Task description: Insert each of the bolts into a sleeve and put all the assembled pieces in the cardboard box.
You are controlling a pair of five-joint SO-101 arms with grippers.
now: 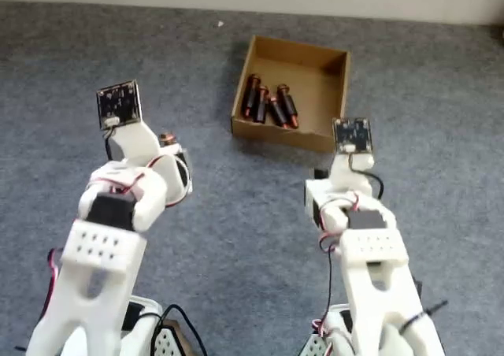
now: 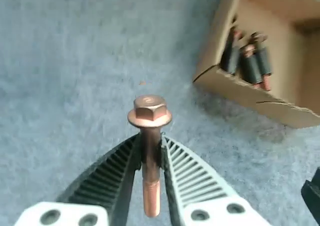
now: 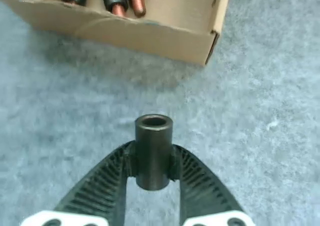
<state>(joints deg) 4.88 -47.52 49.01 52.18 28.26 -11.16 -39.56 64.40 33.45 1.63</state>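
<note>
We start with the grey carpeted table (image 1: 236, 214). On it the cardboard box (image 1: 276, 133) sits beyond both arms, nearer the right arm (image 1: 370, 246) than the left arm (image 1: 118, 206). Inside it lie the assembled pieces (image 1: 268, 104), four as far as we can count, side by side against one wall, so we judge the work well advanced.

One pair is not yet joined. The right gripper (image 3: 153, 153) pinches a dark sleeve (image 3: 153, 136) across its middle, bore open upwards and held well clear of the box. The left gripper (image 2: 150, 146) is clamped on the shank of a copper bolt (image 2: 149, 113), head outward and threaded end back between the fingers. What is left, in our view, is mating these two and dropping the result in the box.

The high view gives us the layout: the two arms well apart and the bolt head (image 1: 166, 139) peeking past the left wrist. The wrist views add both grips and the sleeve's empty bore.
</note>
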